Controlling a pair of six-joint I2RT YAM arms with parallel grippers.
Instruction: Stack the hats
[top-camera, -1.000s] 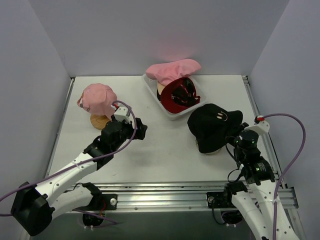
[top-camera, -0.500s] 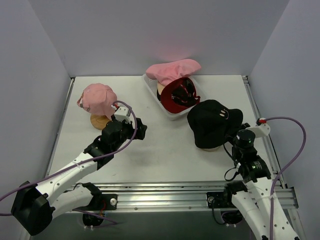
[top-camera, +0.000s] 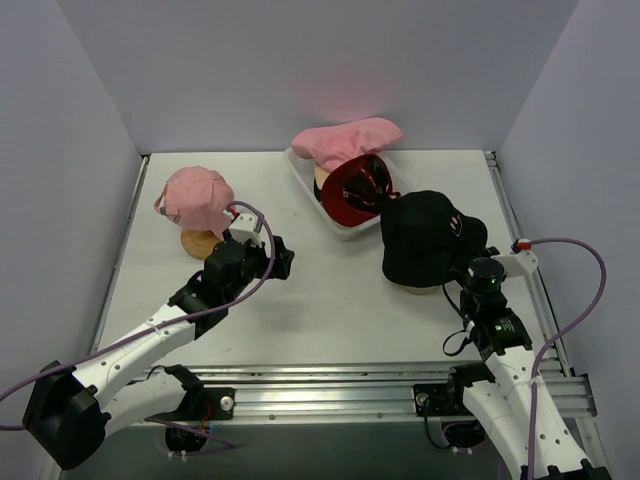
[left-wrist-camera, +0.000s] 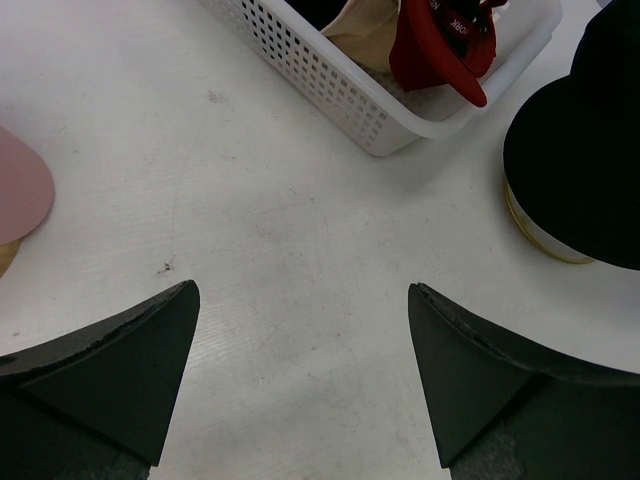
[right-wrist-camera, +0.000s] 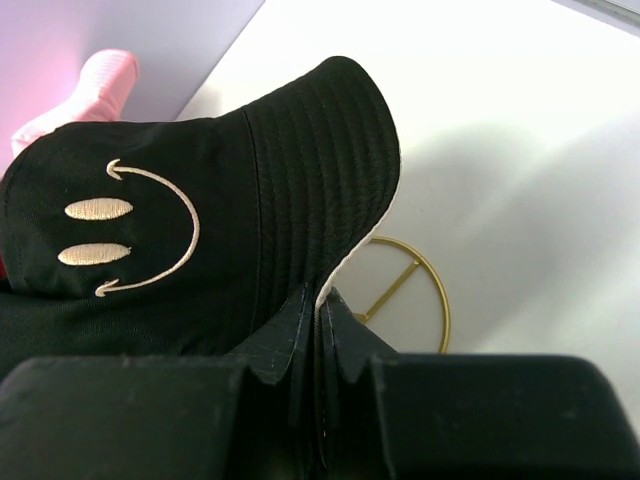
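Observation:
A black bucket hat (top-camera: 428, 235) with a stitched smiley sits over a gold wire stand (top-camera: 425, 288) at the right. My right gripper (top-camera: 472, 268) is shut on its near brim; the right wrist view shows the brim (right-wrist-camera: 340, 170) pinched between the closed jaws of that gripper (right-wrist-camera: 318, 305). A pink cap (top-camera: 195, 195) rests on a wooden stand (top-camera: 198, 241) at the left. A pink bucket hat (top-camera: 345, 140), a red cap (top-camera: 360, 188) and a tan hat (top-camera: 325, 178) lie in the basket. My left gripper (top-camera: 285, 258) is open and empty above bare table (left-wrist-camera: 303, 330).
The white mesh basket (top-camera: 340, 222) stands at the back centre, and its wall also shows in the left wrist view (left-wrist-camera: 330, 80). The gold ring base (right-wrist-camera: 420, 290) lies under the black hat. Grey walls close in the table on three sides.
My right gripper has come down a little and sideways with the black hat's brim, turning and tilting the hat a little. The left arm has not moved.

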